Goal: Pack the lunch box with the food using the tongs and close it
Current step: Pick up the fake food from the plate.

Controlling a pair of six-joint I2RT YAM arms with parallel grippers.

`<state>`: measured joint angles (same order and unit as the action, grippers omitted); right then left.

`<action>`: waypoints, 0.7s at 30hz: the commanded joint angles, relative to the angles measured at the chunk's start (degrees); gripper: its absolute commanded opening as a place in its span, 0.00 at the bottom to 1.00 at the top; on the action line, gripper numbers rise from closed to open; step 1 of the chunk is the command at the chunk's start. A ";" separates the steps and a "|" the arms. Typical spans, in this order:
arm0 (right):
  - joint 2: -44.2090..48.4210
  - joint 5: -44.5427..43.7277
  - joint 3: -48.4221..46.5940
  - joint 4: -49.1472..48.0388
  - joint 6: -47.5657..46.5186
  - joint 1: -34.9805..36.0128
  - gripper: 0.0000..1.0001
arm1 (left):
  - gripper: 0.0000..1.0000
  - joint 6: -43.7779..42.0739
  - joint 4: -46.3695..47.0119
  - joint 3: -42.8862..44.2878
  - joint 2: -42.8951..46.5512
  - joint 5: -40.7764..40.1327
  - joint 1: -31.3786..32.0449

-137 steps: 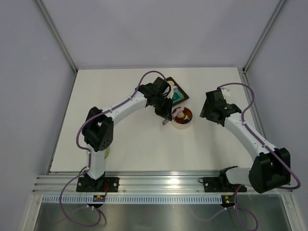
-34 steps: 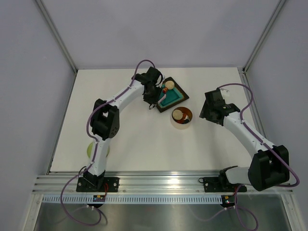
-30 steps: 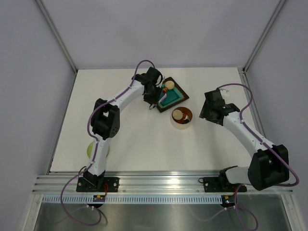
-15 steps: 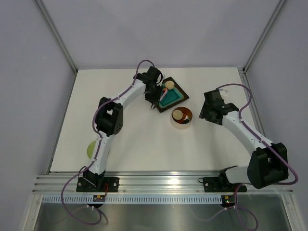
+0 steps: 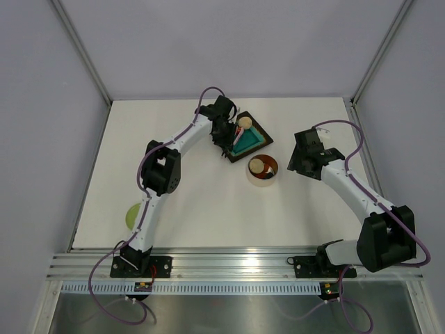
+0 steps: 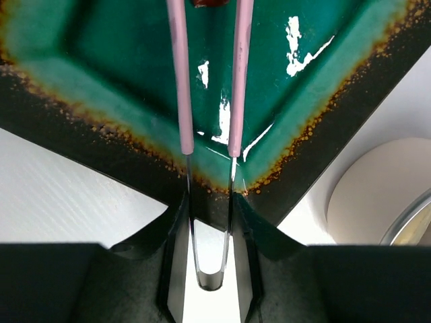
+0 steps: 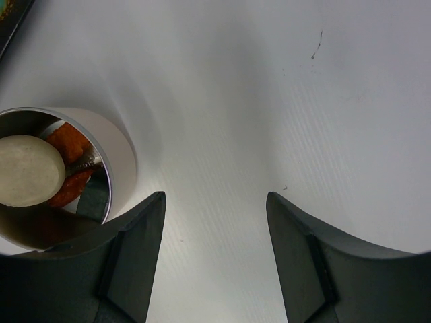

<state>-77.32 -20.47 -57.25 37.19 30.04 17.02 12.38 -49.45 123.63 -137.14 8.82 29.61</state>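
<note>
Left hand (image 6: 209, 202) is clamped on the tongs (image 6: 180, 81): the fingers (image 6: 174, 222) press both sides of the clear bent end. The two pink arms run nearly parallel toward 12 o'clock in the left wrist view, over the dark speckled rim of the teal tray (image 6: 67, 121). The arm tips are cut off at the top edge of the frame. A red-brown bit (image 6: 205, 3) sits between them there, and I can't tell if it is pinched. In the top view a beige ball (image 5: 243, 124) lies in the tray's far corner, and the left hand partly covers the tray's 9 o'clock side. The lunch box (image 5: 261, 182) stands open on the table (image 5: 195, 202), just beside the tray at its 5 o'clock. Inside it are a beige round piece (image 7: 30, 169), red-orange bits (image 7: 67, 138) and a dark shape I can't identify. Right hand (image 7: 215, 198) is empty with its jaws spread, low over bare table at the box's 3 o'clock, near it but not touching. The pale green lid (image 5: 133, 216) lies well apart at the box's 8 o'clock, half hidden under the left arm.
</note>
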 commanded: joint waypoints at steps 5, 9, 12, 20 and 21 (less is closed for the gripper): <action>0.15 -1.68 -2.60 -0.36 -0.51 -0.49 0.69 | 0.12 -0.16 0.50 2.75 0.82 1.55 -0.42; 0.24 -1.42 -2.77 -0.36 -0.51 -0.49 0.69 | 0.00 -0.87 0.32 0.56 3.63 1.11 -0.43; 0.41 -1.24 -2.95 -0.45 -0.51 -0.49 0.69 | 0.00 -0.96 0.67 -2.95 7.75 0.59 -0.43; 1.20 -0.54 -2.34 -0.71 -0.07 -0.41 0.69 | 0.00 -0.34 3.31 -14.29 19.80 2.16 -0.16; 1.21 -0.45 -2.25 -0.80 0.02 -0.40 0.69 | 0.00 -0.08 3.66 -16.30 21.90 2.60 -0.25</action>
<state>-77.32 -20.38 -57.74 37.17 29.93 17.02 12.08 -49.34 109.89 -123.11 9.26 29.56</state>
